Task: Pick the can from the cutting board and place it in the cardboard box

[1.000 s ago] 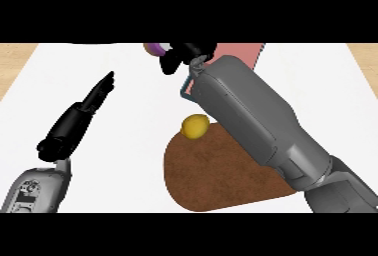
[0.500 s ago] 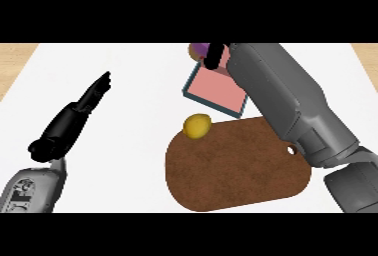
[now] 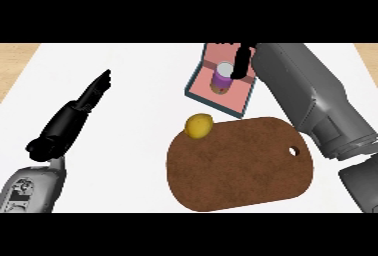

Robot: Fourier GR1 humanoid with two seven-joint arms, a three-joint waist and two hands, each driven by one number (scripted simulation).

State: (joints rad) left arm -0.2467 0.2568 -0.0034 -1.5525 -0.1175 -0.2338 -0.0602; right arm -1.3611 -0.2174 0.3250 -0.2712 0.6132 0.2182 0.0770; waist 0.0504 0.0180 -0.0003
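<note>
The purple can (image 3: 221, 76) with a white top stands upright inside the cardboard box (image 3: 214, 100), which has a pink floor and dark teal walls, at the far middle of the counter. My right hand (image 3: 240, 62) hangs over the box, one straight finger running down the can's right side; the rest of the hand is cut off at the view's top. The brown cutting board (image 3: 244, 170) lies nearer to me, below the box, with no can on it. My left hand (image 3: 77, 112) rests open at the left, fingers pointing away.
A small yellow fruit (image 3: 198, 125) sits on the cutting board's upper left edge, just below the box. My right forearm (image 3: 310, 100) lies just past the board's right side. A wooden strip (image 3: 15, 60) borders the white counter at the far left.
My right arm has swung right and nearer. The can, earlier held in my right hand above the box's far end, now stands in the box with the fingers straightened beside it. The left hand has stayed still.
</note>
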